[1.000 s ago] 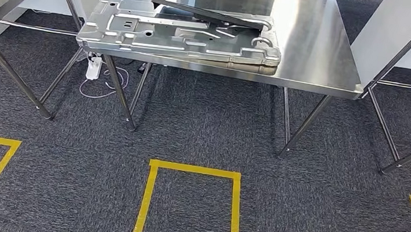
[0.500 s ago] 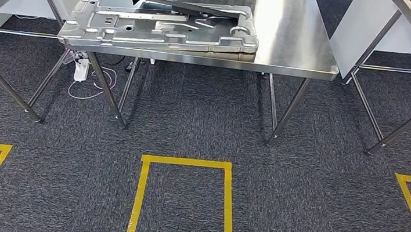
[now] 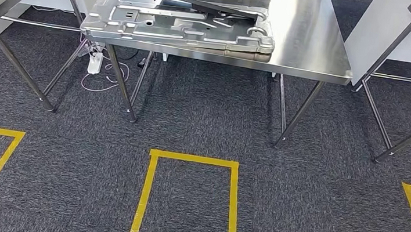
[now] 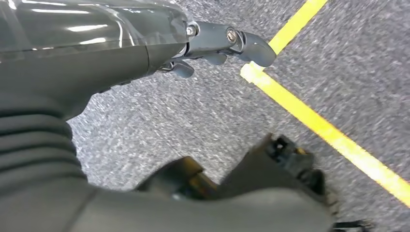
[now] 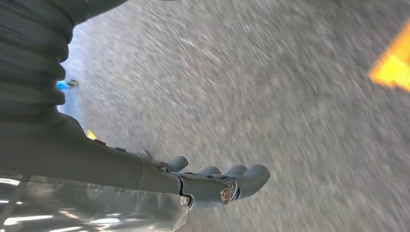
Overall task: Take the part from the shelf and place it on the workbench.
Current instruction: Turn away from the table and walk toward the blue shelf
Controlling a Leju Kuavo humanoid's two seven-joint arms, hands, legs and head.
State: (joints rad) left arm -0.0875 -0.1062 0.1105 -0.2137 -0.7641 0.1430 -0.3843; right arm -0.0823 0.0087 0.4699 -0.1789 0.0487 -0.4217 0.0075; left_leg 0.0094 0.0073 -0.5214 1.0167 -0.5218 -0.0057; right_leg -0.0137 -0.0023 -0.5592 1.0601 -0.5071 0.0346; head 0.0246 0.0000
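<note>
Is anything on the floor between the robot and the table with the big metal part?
Nothing visible: bare carpet and yellow tape lines lie before the steel table holding the metal part. Both hands hang empty over the floor.

We see the workbench cut off at the frame's top edge, its far side lost; the carpet under our right hand smears into motion blur.

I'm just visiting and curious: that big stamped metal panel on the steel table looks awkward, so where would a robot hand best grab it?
Probably the metal panel by its long near edge, coming from the front: it lies flat at the table's front edge, facing the robot.
</note>
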